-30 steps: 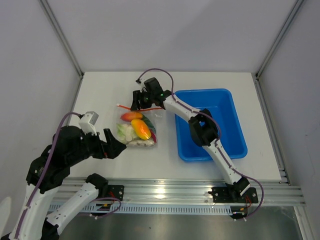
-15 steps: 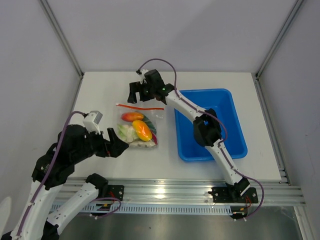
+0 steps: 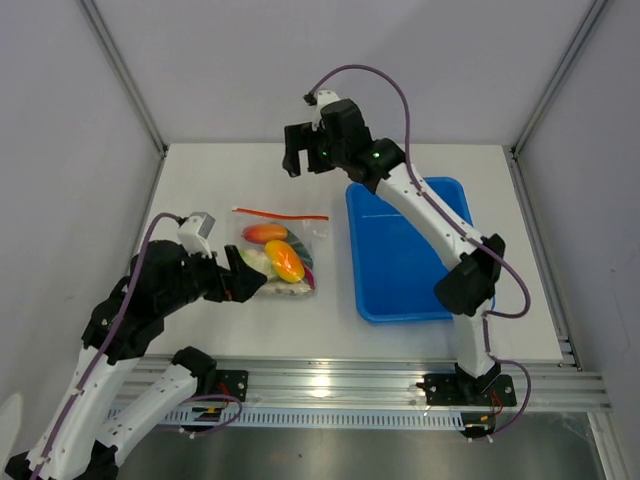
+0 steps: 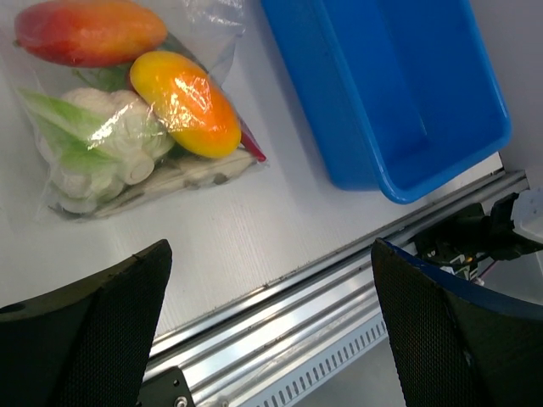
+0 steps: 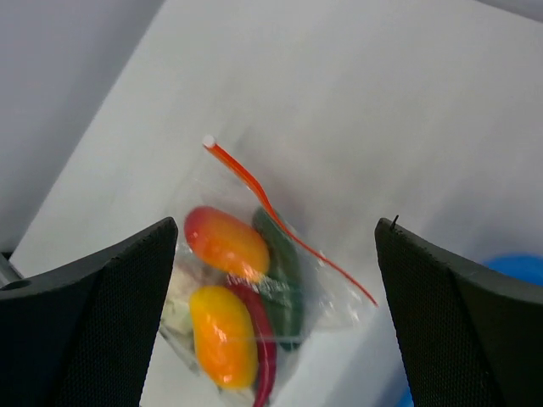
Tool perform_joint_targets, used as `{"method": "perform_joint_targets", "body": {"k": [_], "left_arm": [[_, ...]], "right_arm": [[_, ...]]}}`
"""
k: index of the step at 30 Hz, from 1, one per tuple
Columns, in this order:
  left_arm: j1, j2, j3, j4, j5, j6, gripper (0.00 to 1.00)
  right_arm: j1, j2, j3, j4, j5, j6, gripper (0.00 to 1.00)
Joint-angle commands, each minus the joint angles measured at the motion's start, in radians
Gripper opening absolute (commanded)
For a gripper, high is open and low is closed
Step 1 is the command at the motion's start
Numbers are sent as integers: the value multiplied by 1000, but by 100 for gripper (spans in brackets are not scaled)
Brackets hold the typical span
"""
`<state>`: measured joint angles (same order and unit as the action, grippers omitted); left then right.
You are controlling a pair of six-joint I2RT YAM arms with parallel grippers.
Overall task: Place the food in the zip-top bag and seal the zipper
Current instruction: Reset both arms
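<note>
Top external view puts my right hand [image 3: 304, 163] high above the far side of the table [image 3: 200, 180], jaws spread wide with nothing between them. The zip-top bag [image 3: 250, 222] lies flat well below it, on the side toward my left hand [image 3: 250, 277]. That hand is just as wide and empty, hovering just beside the bag's near corner. All the food I can see is inside the bag: the red-orange piece [image 5: 225, 242], orange-yellow pepper [image 4: 185, 103], cauliflower [image 4: 110, 140], red chili [image 5: 265, 348] and dark green cucumber [image 5: 284, 271]. The blue tray [image 3: 400, 312], off to my right hand's outer side, shows only bare floor. The zipper strip [image 5: 280, 222] runs as one thin straight line along the mouth, so I judge loading done and the seal probably pressed. I cannot tell whether it is locked along its whole length, and checking that is what's left.
</note>
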<state>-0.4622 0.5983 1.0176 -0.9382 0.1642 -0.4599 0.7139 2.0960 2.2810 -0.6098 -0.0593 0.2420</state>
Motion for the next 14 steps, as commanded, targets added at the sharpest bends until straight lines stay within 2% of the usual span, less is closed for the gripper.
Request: {"method": "perform_joint_targets", "body": {"k": [1, 4, 7, 11, 12, 14], "left_arm": [[5, 34, -22, 124, 12, 14, 100], [5, 49, -50, 191, 20, -14, 99], [5, 60, -102, 262, 37, -51, 100], [7, 60, -168, 389, 72, -97, 100], [7, 58, -212, 424, 86, -106, 99], [7, 44, -256, 563, 144, -140, 100]], "right_arm": [[25, -175, -107, -151, 230, -17, 99], [51, -279, -257, -203, 365, -1, 99], [62, -445, -447, -223, 415, 45, 99], [70, -709, -751, -176, 391, 103, 99], [71, -826, -815, -159, 382, 121, 99], [81, -948, -1010, -93, 357, 154, 100]]}}
